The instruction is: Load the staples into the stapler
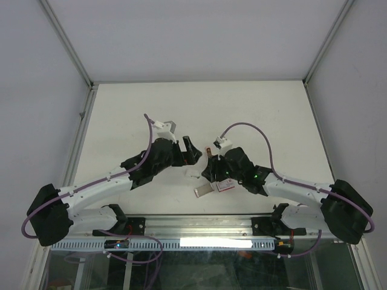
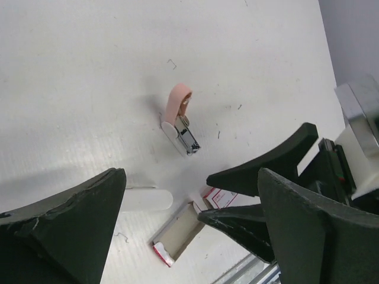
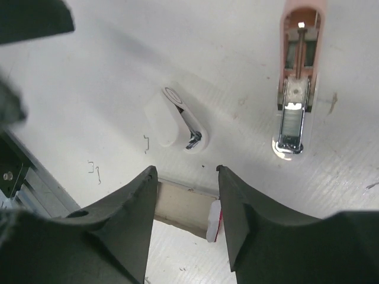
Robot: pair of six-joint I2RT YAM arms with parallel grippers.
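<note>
Near the middle of the table (image 1: 272,109) we list the following.

1. Stapler (image 2: 179,118): pink top arm swung open from its white base, metal channel bared. From the right wrist its open end points to 6 o'clock. Nothing touches it.
2. White piece (image 3: 174,118): rounded, with a metal part, lying at 7 o'clock of the stapler from above and apart from it.
3. Tray (image 2: 177,231): greyish, with a red end, at 6 o'clock of the stapler from above. No strip lies in it.
4. Red box (image 2: 222,198): white label, just beside the tray at its 3 o'clock from above.
5. Staples (image 3: 145,143): we see only a few loose bent ones, scattered on the table around the white piece.
6. Left gripper (image 2: 190,177): fingers spread wide, holding nothing, at 9 o'clock of the stapler from above.
7. Right gripper (image 3: 183,171): fingers parted with a clear gap, nothing between them, poised beside the white piece.
</note>
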